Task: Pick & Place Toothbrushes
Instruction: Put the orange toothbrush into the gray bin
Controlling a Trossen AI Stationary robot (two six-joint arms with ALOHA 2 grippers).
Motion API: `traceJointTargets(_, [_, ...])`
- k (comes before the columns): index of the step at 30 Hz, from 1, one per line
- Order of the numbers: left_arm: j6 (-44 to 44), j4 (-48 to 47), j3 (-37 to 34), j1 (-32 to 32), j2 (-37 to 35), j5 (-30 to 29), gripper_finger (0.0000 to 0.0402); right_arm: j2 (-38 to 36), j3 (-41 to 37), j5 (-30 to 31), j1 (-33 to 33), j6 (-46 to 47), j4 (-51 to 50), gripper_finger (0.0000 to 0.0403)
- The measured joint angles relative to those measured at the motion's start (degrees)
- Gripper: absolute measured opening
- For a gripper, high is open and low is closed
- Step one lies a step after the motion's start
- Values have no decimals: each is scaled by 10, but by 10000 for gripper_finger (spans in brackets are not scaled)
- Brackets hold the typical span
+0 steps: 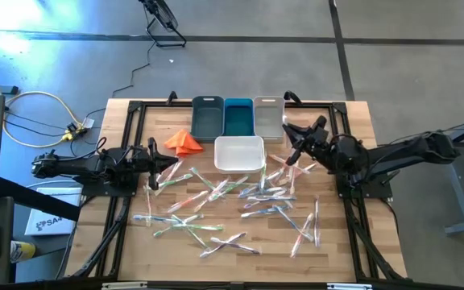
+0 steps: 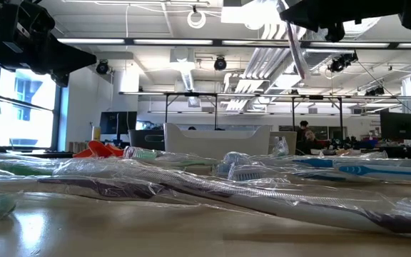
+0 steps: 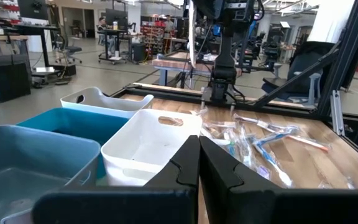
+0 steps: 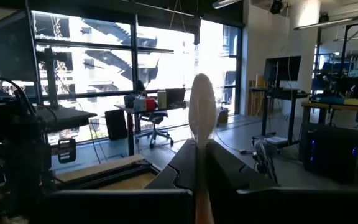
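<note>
Right gripper (image 1: 293,147) is raised above the table with its fingers (image 4: 219,163) pinched on a single toothbrush (image 4: 202,118), whose pale head stands up past the fingertips in the right wrist view. From the low view the same brush (image 2: 295,48) hangs slanted from the gripper, well clear of the table. Just beside this gripper, toward the middle of the table, sits the white bin (image 1: 239,153); beyond it, along the far edge, stand a dark blue-grey bin (image 1: 207,118), a teal bin (image 1: 238,118) and a grey bin (image 1: 269,118), side by side and touching.

Below and around the right gripper, the other toothbrushes (image 1: 216,205) lie scattered in their clear wrappers over the wooden table (image 1: 345,266), many crossing one another.

Left gripper (image 1: 153,169) is across the table from the right one, its fingers (image 3: 185,165) pressed together with nothing between them. It is held above the table, near the closest of the scattered brushes. An orange folded cloth (image 1: 183,142) lies near it, between it and the dark blue-grey bin.
</note>
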Motion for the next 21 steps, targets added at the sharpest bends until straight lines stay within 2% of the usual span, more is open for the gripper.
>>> traceJointTargets(15, [0,1,0,0,0,-2,0,106,7,-6,-84,34,67,9])
traceJointTargets(21, [0,1,0,0,0,-2,0,147,39,-42,-121,36,64,9])
